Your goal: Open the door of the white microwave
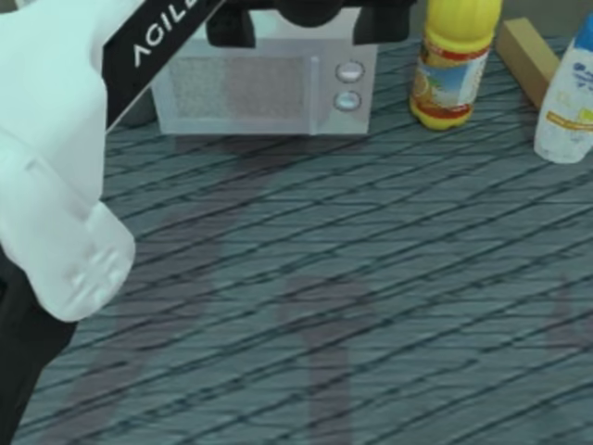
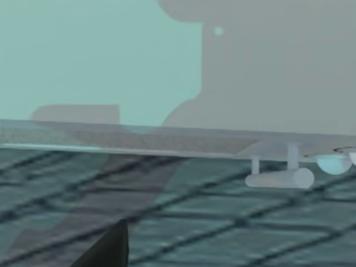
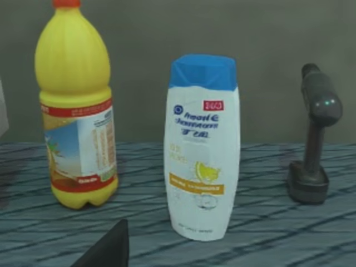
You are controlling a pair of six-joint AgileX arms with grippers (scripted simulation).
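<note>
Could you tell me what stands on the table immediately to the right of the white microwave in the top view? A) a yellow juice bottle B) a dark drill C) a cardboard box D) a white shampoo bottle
A: the yellow juice bottle stands right beside the white microwave, by its knob side.

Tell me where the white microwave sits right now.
In the top view, the white microwave stands at the table's far edge, left of centre, beside the yellow juice bottle on its right.

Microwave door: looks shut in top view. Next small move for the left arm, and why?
Probably ease the left gripper toward the door handle and close on it. The door sits flush on the white microwave, and the left wrist view shows the handle close ahead, not yet gripped. The right arm is out of top view.
</note>
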